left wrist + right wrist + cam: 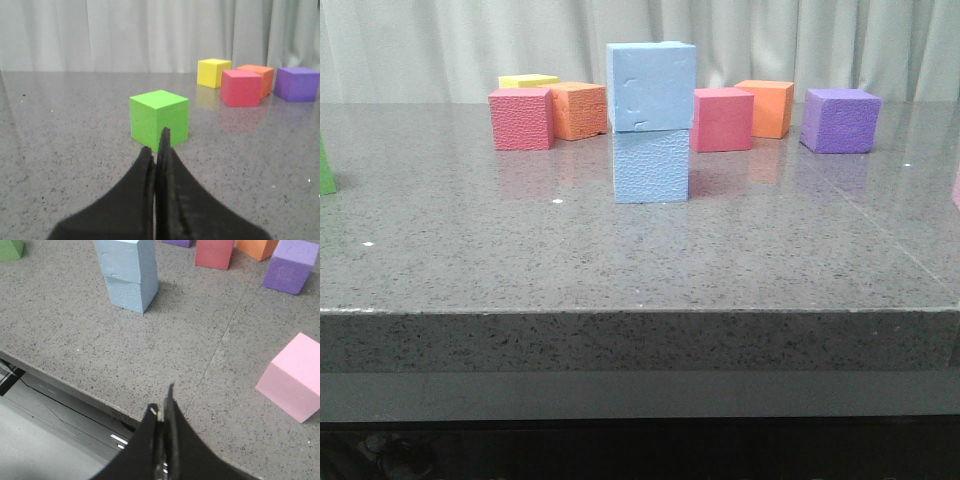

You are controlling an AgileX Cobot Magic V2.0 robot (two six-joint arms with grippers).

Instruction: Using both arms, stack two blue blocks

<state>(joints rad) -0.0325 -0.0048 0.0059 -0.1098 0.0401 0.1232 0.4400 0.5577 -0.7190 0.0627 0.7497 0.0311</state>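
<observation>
The top blue block (651, 86) sits on the bottom blue block (651, 166). The left gripper (159, 150) and right gripper (162, 412) are both closed, empty, and well away from the stack.

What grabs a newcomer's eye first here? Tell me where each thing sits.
The two-cube stack mid-table: one pale blue block sits on another blue block, slightly offset. Behind runs a row of red, orange, yellow and purple cubes. Both grippers are shut and clear of the stack, the left gripper facing a green cube.

A lab-like test bench: speckled grey table (640, 270), pale curtain (440, 50) backdrop
</observation>
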